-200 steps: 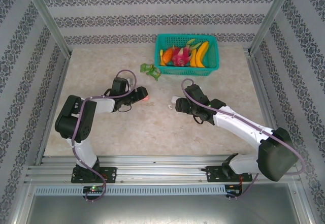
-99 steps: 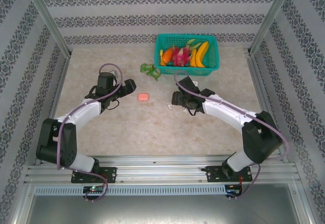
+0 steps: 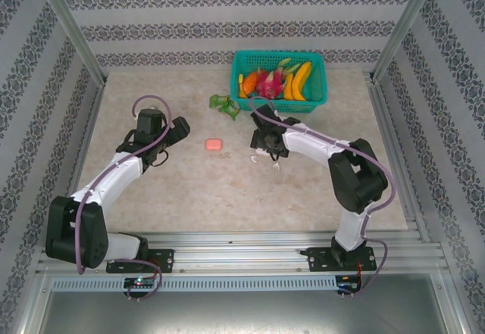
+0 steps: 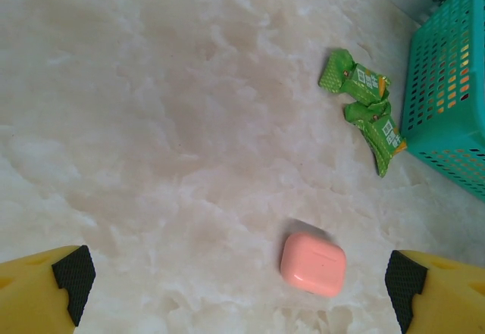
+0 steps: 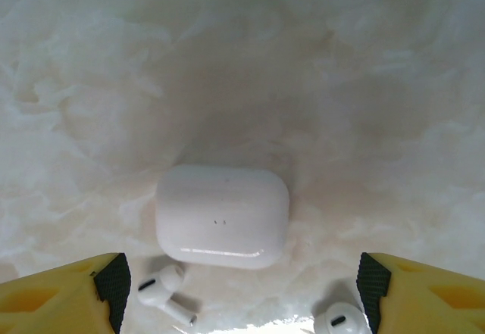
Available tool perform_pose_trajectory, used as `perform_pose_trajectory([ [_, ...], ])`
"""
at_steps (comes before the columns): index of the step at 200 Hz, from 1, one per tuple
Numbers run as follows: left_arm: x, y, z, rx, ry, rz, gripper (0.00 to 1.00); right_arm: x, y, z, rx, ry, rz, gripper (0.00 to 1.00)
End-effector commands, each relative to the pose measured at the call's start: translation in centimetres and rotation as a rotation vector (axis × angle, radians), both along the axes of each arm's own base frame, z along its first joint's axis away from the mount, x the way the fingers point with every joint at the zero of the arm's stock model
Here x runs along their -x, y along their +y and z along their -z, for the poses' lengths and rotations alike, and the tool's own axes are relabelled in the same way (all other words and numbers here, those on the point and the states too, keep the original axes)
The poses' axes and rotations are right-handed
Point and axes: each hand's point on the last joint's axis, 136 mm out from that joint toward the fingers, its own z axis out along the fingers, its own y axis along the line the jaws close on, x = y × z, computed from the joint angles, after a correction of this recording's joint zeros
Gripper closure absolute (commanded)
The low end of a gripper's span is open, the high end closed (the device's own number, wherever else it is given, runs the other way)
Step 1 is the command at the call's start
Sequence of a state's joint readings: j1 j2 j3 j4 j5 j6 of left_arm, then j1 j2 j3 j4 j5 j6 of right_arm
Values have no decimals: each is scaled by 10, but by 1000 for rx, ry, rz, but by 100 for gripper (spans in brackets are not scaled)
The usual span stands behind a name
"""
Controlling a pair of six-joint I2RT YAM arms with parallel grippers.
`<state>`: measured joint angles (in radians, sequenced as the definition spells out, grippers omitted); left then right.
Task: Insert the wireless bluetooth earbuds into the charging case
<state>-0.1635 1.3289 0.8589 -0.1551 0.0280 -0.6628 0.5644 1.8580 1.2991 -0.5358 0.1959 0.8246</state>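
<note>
Left jaws: wide open and holding nothing; black pads (image 4: 74, 273) at the two lower corners of the wrist view.
Pink case (image 4: 313, 263) (image 3: 214, 144): lies shut on the bench (image 4: 151, 122) between the pads, nearer the right-hand one and touching neither. From above it sits apart from the left arm's end, in the gap between the two arms.
Right jaws: spread wide with nothing gripped; black pads (image 5: 114, 282) flank the white things.
White case (image 5: 222, 215): lies flat on the bench with its lid down, midway between the pads and a little beyond them.
White buds: two, loose on the bench outside the case. One (image 5: 163, 288) lies just beside the case's near left corner; the other (image 5: 341, 321) is by the right-hand pad, cut off by the frame edge.
Top view, right arm's end: small white bits (image 3: 258, 158) on the bench, too small to tell case from buds.
Green packets (image 4: 367, 107): two, touching, just beside the basket (image 4: 455, 84).
Basket from above: teal (image 3: 318, 99), at the far side of the bench, with fruit (image 3: 276, 82) inside.
</note>
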Motion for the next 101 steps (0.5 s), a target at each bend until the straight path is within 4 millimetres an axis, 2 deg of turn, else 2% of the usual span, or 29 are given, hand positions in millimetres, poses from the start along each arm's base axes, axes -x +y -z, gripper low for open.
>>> perform_pose_trajectory([
  [1,1,7,-15,4,-24,-33,0,-6,-4,5,39,29,25,19],
  [52,0,8,-12,0,-27,-38,0,-16,2,20,70,74,17,18],
  [101,-3,7,-13,-2,-30,-34,0,-14,0,35,99,110,23,18],
])
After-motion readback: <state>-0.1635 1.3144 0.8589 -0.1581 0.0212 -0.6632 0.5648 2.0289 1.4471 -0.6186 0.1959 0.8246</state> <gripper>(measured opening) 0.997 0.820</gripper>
